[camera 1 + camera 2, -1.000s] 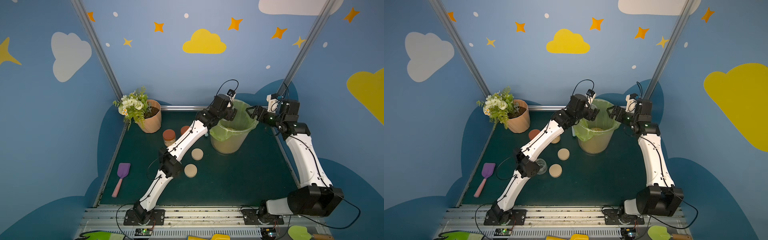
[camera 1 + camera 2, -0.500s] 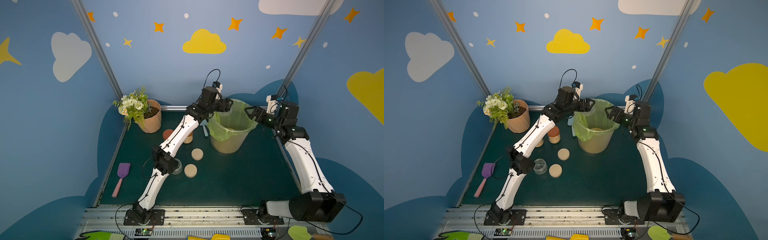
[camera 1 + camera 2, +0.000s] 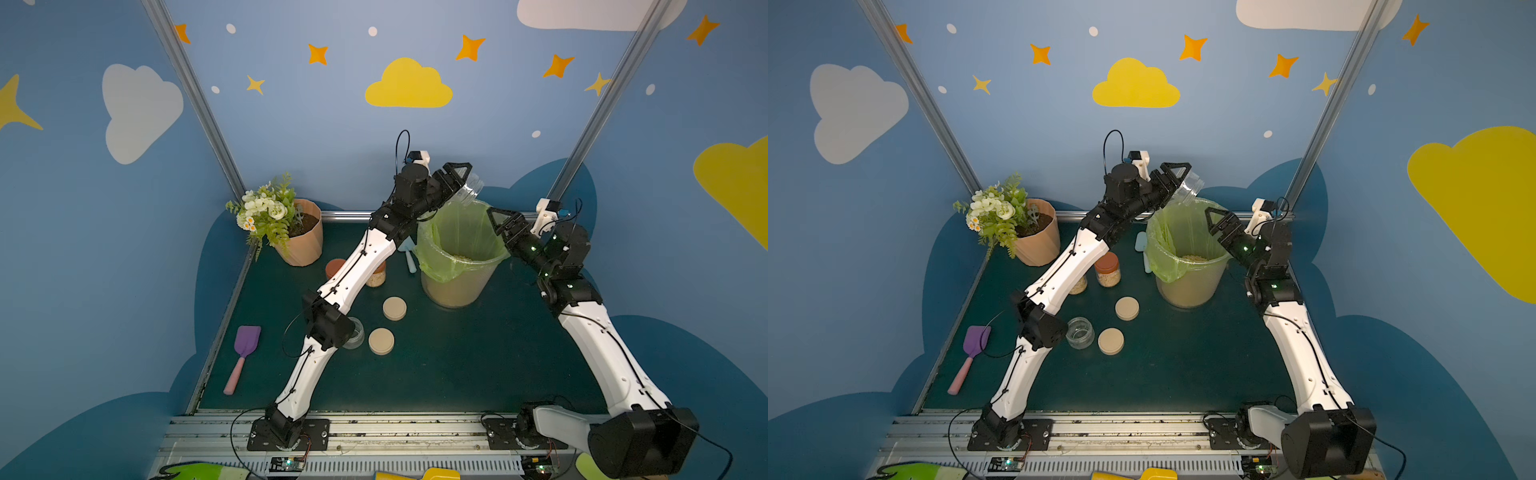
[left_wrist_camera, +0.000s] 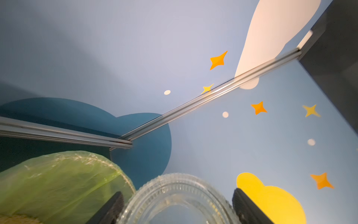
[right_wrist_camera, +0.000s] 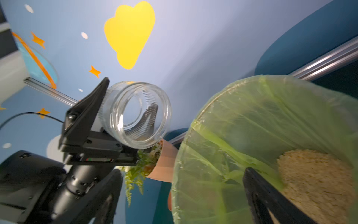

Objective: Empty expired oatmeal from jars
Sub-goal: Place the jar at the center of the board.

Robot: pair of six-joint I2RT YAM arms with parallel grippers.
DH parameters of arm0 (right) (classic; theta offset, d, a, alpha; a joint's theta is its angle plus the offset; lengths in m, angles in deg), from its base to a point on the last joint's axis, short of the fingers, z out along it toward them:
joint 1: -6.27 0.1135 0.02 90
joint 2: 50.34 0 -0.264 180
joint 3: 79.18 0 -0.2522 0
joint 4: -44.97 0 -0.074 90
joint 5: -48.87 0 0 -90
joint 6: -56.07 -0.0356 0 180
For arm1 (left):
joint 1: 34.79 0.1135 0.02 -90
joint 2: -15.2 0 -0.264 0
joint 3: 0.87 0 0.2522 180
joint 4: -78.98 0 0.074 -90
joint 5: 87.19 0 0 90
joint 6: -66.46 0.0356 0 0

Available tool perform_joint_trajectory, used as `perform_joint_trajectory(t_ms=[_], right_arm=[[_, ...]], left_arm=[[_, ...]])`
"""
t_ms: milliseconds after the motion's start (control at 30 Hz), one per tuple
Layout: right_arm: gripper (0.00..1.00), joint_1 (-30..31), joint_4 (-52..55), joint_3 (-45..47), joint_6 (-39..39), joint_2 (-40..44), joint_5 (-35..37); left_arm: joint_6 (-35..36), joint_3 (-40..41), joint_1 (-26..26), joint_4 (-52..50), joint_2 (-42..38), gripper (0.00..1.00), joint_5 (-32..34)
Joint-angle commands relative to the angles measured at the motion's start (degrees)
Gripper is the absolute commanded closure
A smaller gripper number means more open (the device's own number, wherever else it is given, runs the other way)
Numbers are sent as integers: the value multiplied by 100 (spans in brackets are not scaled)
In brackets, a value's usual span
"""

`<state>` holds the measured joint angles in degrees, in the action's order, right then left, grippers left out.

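**Nearly empty jar held tilted over the bin**

Far to the left of the bin (image 3: 457, 291), a purple scoop (image 3: 245, 353) lies on the desk (image 3: 457, 374). A flowerpot (image 3: 305, 241) stands left of the bin, by the back wall. Closer to the bin's left side stand two lidded jars (image 3: 1108, 270) with oatmeal (image 3: 1108, 280) inside, one partly hidden behind the left arm. In front of the bin and to its left, an open jar (image 3: 1079, 332) stands upright and empty, with two beige lids (image 3: 394, 308) near it. Above the bin's back-left rim, the left claw (image 3: 459, 183) is clamped on the sides of a clear jar (image 3: 470, 191). This jar is tipped over and almost bare inside. An oatmeal heap (image 3: 1194, 258) lies in the bin's green liner (image 3: 1167, 245). At the bin's right rim, the right claw (image 3: 1221, 222) hangs with its jaws spread, holding nothing.
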<state>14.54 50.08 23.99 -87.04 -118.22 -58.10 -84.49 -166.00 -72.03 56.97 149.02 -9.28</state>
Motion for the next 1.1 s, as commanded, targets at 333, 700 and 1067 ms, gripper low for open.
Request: perform_joint_trajectory(t_ms=[333,700,1067], right_arm=[[3,811,-2265,807,-1152,70,1389],[3,1324,-2466,850,-1548,-329,1940],[3,1473,-3643,824,-2180,-950,1894]], left_arm=[[-1505,2523,-492,1843,-1416,95,1390],[-1852,3957,-718,2679,-2137,92,2130],[-2361,4274,-794,2945,-2081,90,2179]])
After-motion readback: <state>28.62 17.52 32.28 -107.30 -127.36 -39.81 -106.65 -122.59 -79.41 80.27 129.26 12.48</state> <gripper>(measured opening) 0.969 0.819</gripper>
